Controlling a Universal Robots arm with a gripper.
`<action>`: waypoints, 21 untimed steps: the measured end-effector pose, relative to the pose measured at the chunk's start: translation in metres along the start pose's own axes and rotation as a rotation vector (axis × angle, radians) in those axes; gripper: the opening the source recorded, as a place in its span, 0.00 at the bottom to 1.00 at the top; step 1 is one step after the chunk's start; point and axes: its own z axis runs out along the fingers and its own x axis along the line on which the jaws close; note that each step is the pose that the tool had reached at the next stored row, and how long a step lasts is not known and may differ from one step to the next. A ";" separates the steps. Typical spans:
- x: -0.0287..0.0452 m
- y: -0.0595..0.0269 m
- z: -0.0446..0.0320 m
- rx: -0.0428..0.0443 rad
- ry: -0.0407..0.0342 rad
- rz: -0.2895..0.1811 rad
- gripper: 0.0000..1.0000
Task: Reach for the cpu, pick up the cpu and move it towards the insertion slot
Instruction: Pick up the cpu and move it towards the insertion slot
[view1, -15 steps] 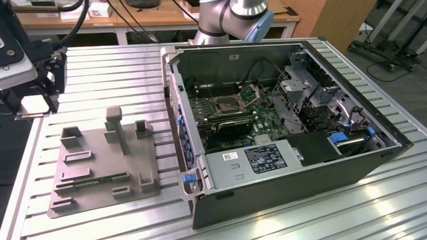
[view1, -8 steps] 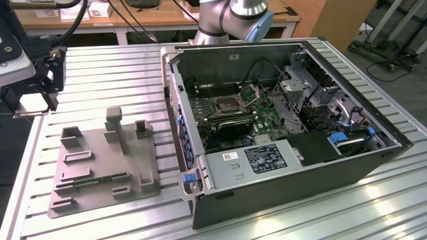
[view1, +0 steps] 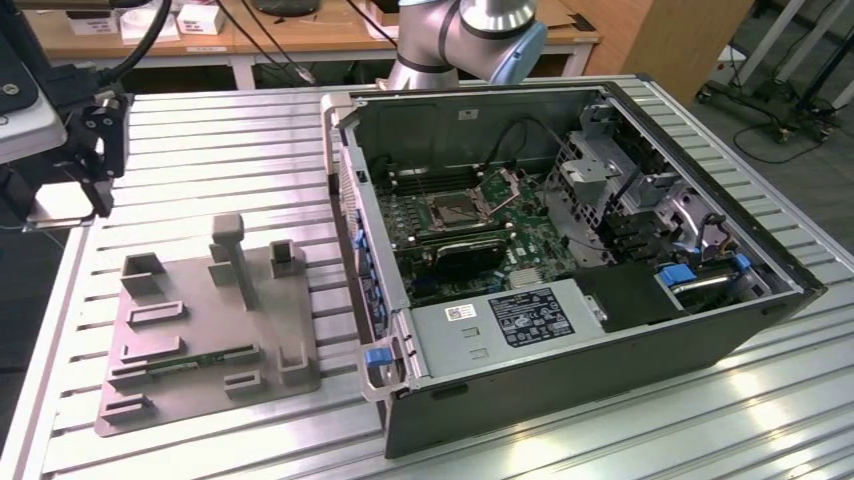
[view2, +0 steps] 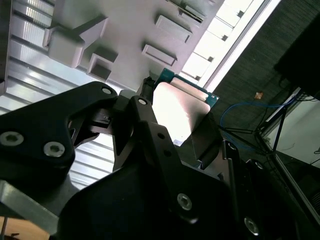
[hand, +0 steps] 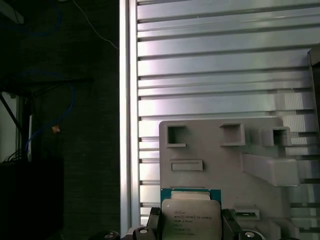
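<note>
Cpu clamped in the claw above the tray: pickup is judged done, and the carry is the step in hand.
In the exterior view the slot is seen at 3 o'clock from the claw, inside the case; a level chip and clearance over the case wall are called for.

Case wall stands between pincer and insertion slot.
</note>
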 end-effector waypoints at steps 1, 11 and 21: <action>0.0000 0.0000 -0.0008 0.0001 0.0000 0.000 0.54; 0.0002 0.0004 -0.0058 0.0000 0.0000 0.000 0.54; 0.0002 0.0006 -0.0089 0.0004 0.0000 0.000 0.54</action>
